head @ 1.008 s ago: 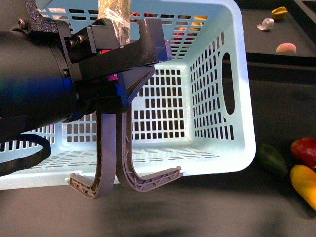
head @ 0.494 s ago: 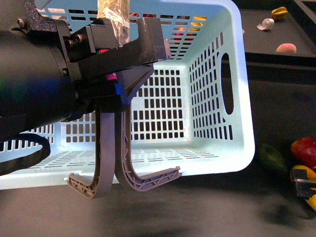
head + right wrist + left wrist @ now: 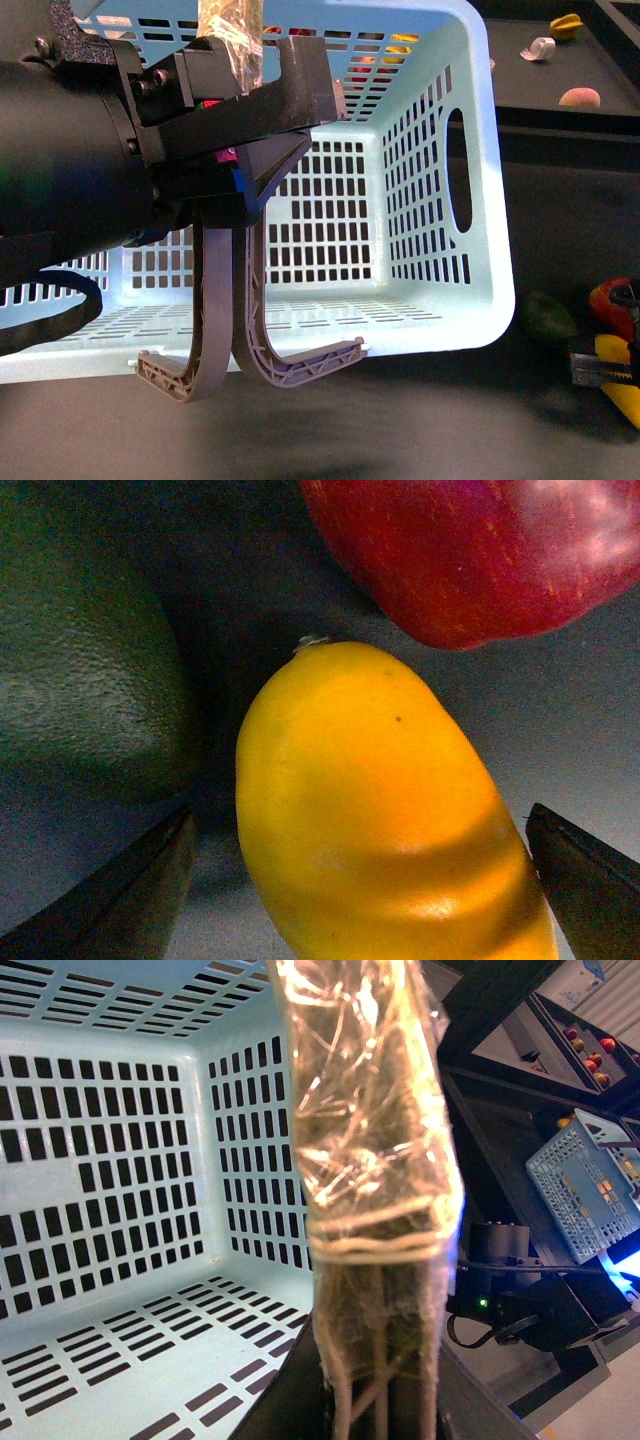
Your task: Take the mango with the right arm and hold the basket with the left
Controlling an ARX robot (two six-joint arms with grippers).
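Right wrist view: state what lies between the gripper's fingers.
The mango sits between the open fingers, as the right wrist view shows.

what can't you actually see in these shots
- Front view: the left gripper covers the tops of the basket handles, so its grip cannot be told.
- Front view: mango cut by the edge, crossed by the right gripper.
- Left wrist view: film-wrapped bar blocks the middle.

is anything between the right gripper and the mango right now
Nothing visible does. In the right wrist view the mango already lies between the open fingers of the right gripper. The green fruit and the red fruit sit close beside it, not between.
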